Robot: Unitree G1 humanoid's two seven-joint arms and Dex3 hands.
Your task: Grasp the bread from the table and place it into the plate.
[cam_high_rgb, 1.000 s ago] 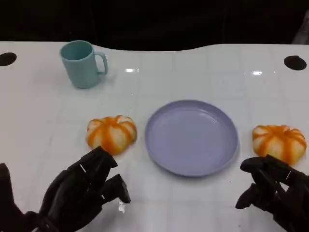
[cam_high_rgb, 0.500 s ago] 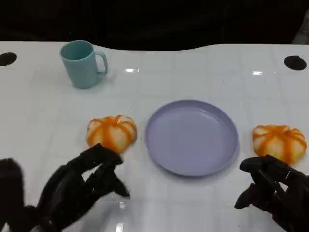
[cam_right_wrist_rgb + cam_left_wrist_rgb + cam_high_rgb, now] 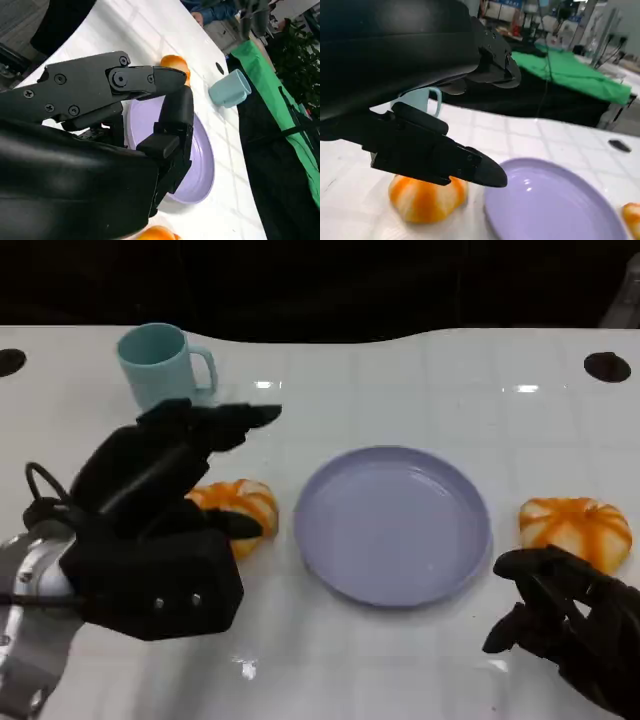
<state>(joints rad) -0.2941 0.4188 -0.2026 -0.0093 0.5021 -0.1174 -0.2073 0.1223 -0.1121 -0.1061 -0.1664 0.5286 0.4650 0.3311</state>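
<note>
My left hand [image 3: 160, 525] has just moved in from the near edge and hovers spread and empty over the left bread [image 3: 235, 508], which lies beside the plate [image 3: 388, 524], ungrasped.

Teal mug [image 3: 160, 362] upright at far left of white table [image 3: 400, 380], handle to the right. Dark round holes [image 3: 607, 366] at the table's far corners. Green cloth [image 3: 570, 70] on a surface beyond the table.
</note>
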